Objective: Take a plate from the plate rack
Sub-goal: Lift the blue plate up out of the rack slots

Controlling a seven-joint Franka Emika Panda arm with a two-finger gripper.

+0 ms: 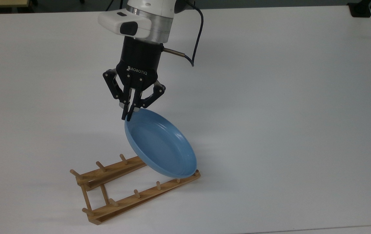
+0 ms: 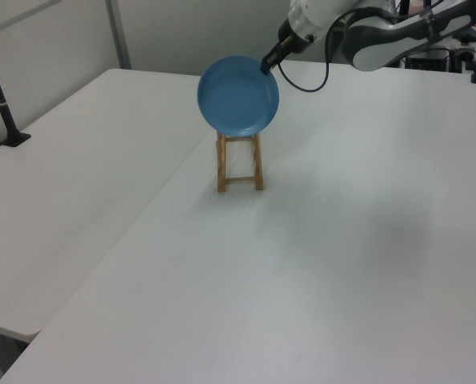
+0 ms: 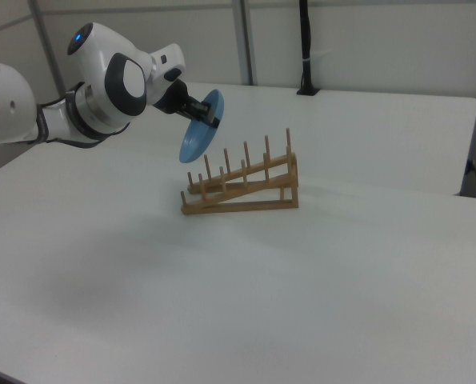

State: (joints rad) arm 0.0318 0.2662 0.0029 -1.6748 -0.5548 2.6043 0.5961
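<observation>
Jaws of the black gripper (image 1: 129, 114) clamp the round light-blue plate (image 1: 161, 148), which hides part of the light-brown wooden rack (image 1: 130, 191).

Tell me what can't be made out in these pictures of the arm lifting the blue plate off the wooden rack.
- Top view: the far end of the rack is partly hidden behind the plate.
- Top view: the arm above the gripper is cut off by the top edge.
- Left view: the gripper is too small to show how it holds the plate's rim.
- Right view: the plate's hollow face is at a steep slant, and the gripper hides part of its rim.
</observation>
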